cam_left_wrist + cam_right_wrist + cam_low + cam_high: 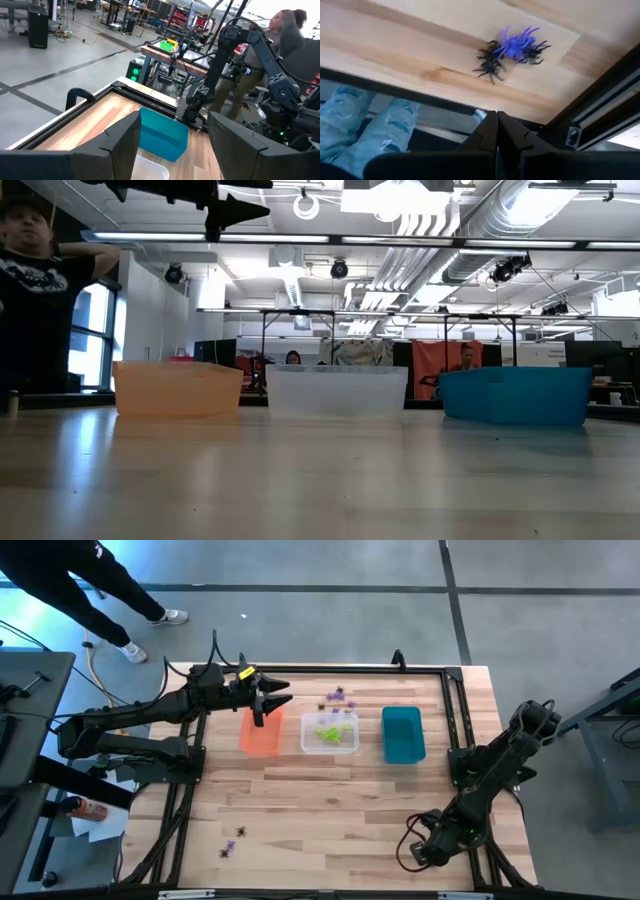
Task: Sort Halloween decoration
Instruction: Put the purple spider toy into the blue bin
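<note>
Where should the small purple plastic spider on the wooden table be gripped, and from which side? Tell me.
Probably across its middle body, coming straight down from above. The purple spider lies flat on the wooden table, its thin legs splayed, with black spiders crowding it on two sides, so a sideways approach would likely snag them.

Halloween decoration, tiny spidery plastic pieces, in four lots. Lime green spiders (pixel 331 732) heaped inside the clear bin (pixel 308 745). Purple and black spiders (pixel 338 696) loose on the counter (pixel 330 810) just behind that bin. Another small purple-and-black cluster (pixel 234 841) (pixel 510 50) lies near the counter's front left edge, and one more near its front right edge.
</note>
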You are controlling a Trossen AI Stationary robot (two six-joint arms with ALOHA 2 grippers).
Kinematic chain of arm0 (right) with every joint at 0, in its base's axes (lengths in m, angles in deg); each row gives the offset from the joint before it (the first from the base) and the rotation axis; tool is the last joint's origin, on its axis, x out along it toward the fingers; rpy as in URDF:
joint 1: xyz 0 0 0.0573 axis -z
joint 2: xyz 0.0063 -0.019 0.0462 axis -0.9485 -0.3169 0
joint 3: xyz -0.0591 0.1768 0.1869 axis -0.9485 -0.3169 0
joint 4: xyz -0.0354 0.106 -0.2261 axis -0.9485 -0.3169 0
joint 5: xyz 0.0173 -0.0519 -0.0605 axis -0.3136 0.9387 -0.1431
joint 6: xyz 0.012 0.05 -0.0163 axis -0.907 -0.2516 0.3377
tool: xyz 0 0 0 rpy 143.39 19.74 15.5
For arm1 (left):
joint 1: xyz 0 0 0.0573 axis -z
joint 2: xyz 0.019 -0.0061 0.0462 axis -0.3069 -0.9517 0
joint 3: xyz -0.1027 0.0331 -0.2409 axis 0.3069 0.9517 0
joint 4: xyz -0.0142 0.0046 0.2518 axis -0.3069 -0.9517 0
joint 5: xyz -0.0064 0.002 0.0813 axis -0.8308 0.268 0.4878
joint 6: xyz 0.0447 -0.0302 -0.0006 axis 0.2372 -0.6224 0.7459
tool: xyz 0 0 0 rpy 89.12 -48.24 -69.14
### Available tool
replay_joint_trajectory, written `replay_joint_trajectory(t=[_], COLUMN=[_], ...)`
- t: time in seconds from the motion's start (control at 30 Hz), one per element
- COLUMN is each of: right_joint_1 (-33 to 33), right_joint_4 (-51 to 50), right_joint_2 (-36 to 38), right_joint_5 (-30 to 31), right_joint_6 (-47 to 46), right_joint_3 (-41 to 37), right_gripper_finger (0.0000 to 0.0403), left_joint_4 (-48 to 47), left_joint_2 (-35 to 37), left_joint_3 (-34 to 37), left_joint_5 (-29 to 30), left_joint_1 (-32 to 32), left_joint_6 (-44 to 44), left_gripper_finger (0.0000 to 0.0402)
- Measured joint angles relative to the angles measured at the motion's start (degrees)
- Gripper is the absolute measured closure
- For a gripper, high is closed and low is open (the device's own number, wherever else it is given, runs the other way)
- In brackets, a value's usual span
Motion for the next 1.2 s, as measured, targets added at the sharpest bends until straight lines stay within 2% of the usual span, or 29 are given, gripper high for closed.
replay_joint_trajectory(t=[0.17,0.33,0.5,0.6,0.87,1.0,1.2], right_joint_1=[0.0,0.0,0.0,0.0,0.0,0.6,1.5], right_joint_4=[1.9,7.2,0.4,-0.1,3.0,2.3,-2.6], right_joint_2=[0.0,-0.1,-1.9,-2.6,-6.9,-9.3,-8.8], right_joint_5=[0.0,-1.0,-3.9,-4.5,-3.8,-4.0,-1.6], right_joint_6=[0.7,5.7,11.9,18.4,32.1,37.8,43.5], right_joint_3=[-0.4,-0.4,-0.4,-0.4,-0.4,-0.4,-0.4], right_gripper_finger=[0.0402,0.0402,0.0401,0.038,0.0289,0.0282,0.0281], left_joint_4=[0.0,0.0,0.0,0.0,0.0,0.0,0.0], left_joint_2=[0.0,0.0,0.0,0.0,0.0,0.0,0.0], left_joint_3=[0.0,0.0,0.0,0.0,0.0,0.0,0.0], left_joint_5=[0.0,0.0,0.0,0.0,0.0,0.0,0.0], left_joint_1=[0.0,0.0,0.0,0.0,0.0,0.0,0.0], left_joint_6=[0.0,0.0,0.0,0.0,0.0,0.0,0.0], left_gripper_finger=[0.0186,0.0186,0.0186,0.0186,0.0186,0.0186,0.0186])
